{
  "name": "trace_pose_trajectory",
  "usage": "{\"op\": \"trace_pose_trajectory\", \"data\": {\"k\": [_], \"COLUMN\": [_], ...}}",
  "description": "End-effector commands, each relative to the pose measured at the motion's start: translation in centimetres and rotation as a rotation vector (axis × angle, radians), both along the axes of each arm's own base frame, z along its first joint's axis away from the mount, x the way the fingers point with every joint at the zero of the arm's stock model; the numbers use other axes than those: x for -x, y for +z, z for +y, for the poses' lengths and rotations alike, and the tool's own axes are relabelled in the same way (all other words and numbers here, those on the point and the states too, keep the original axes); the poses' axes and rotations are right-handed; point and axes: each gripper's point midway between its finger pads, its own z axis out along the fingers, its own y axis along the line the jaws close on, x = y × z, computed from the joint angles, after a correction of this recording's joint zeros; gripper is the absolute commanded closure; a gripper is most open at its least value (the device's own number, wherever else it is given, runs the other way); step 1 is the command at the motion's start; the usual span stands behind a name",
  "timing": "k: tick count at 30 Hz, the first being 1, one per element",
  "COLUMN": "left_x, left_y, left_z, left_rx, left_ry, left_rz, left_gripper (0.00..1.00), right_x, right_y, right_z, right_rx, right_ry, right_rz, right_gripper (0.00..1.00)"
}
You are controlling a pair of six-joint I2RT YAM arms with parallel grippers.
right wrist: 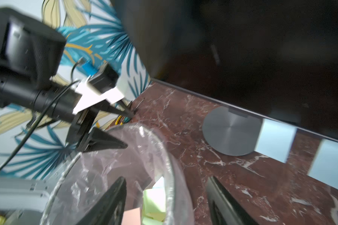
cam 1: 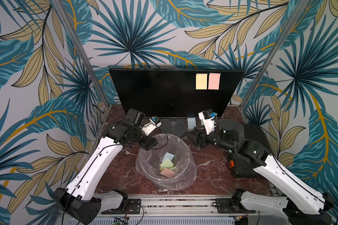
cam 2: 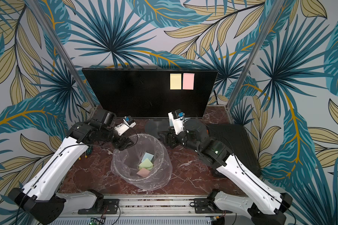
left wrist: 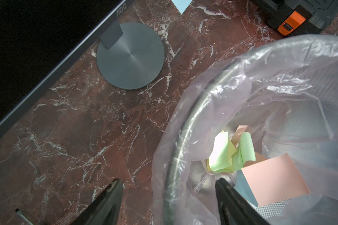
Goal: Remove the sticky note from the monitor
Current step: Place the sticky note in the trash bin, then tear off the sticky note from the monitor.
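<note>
the monitor (cam 1: pixel 164 93) stands at the far side of the table (cam 1: pixel 203 175), dark, and two sticky notes are on the upper right part of its screen: a yellow note (cam 1: pixel 201 81) and, just beside it on the right, a pink note (cam 1: pixel 214 81). so the task is not finished.

the left gripper (left wrist: pixel 168 180) hangs over the far left rim of the bin (cam 1: pixel 191 167), its jaws spread and nothing between them. the right gripper (right wrist: pixel 166 178) is higher, near the far right side of the bin, also spread and empty. several notes lie inside the bin, and blue notes (cam 1: pixel 191 123) lie on the table near the monitor base.

i judge that the step in hand is the moment between two notes: no arm carries anything. the next move calls for one arm, probably the right one because it is closer, to rise to the screen and pinch a loose lower edge of a note, then peel it away without pushing the monitor.
</note>
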Motion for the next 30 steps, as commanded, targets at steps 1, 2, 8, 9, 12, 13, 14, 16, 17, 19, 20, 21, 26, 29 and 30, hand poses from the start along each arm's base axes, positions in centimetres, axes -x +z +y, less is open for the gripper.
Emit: {"op": "trace_pose_trajectory", "data": {"k": [1, 2, 8, 9, 12, 13, 14, 16, 17, 19, 20, 21, 26, 29, 30], "left_x": [-0.7, -0.9, -1.1, -1.2, -1.6, -1.6, -1.7, -1.8, -1.8, -1.9, -2.0, -2.0, -2.1, -2.2, -2.2], "left_y": [-0.1, -0.2, -0.9, -1.0, -1.3, -1.4, -1.4, -1.5, -1.5, -1.6, -1.8, -1.9, -2.3, -2.3, -2.3], "left_z": [0.5, 0.7, 0.5, 0.5, 0.6, 0.7, 0.7, 0.7, 0.7, 0.8, 0.9, 0.9, 0.9, 0.9, 0.9], "left_rx": [-0.005, -0.017, -0.018, -0.021, -0.038, -0.041, -0.043, -0.045, -0.048, -0.053, -0.058, -0.061, -0.065, -0.067, -0.066], "left_ry": [0.039, 0.047, 0.051, 0.055, 0.065, 0.067, 0.068, 0.071, 0.073, 0.076, 0.081, 0.083, 0.085, 0.087, 0.086], "left_rz": [-0.04, -0.04, -0.014, -0.011, -0.008, -0.006, -0.003, -0.002, -0.002, -0.002, -0.001, 0.0, 0.004, 0.005, 0.004], "left_gripper": [0.24, 0.27, 0.38, 0.39, 0.43, 0.44, 0.44, 0.44, 0.47, 0.48, 0.48, 0.48, 0.48, 0.48, 0.48], "right_x": [-2.3, -2.8, -5.3, -5.8, -7.3, -7.8, -8.3, -9.3, -9.7, -10.7, -11.3, -11.6, -13.1, -13.5, -13.7], "right_y": [1.4, 2.0, 5.6, 6.2, 7.6, 8.0, 8.3, 9.0, 9.3, 10.3, 10.8, 11.1, 11.8, 11.8, 11.8], "right_z": [-3.6, -4.2, -8.2, -8.7, -9.7, -10.0, -10.1, -10.2, -10.1, -10.0, -10.1, -10.1, -10.1, -10.4, -10.5], "right_rx": [-0.14, -0.173, -0.285, -0.311, -0.398, -0.423, -0.443, -0.487, -0.503, -0.534, -0.551, -0.564, -0.595, -0.607, -0.613], "right_ry": [-0.171, -0.187, -0.34, -0.355, -0.372, -0.376, -0.38, -0.372, -0.362, -0.348, -0.345, -0.343, -0.326, -0.331, -0.335], "right_rz": [0.049, 0.047, 0.013, 0.007, -0.006, -0.011, -0.016, -0.022, -0.019, -0.031, -0.039, -0.045, -0.054, -0.056, -0.054], "right_gripper": [0.33, 0.33, 0.32, 0.32, 0.32, 0.32, 0.32, 0.32, 0.32, 0.32, 0.33, 0.33, 0.35, 0.36, 0.36]}}
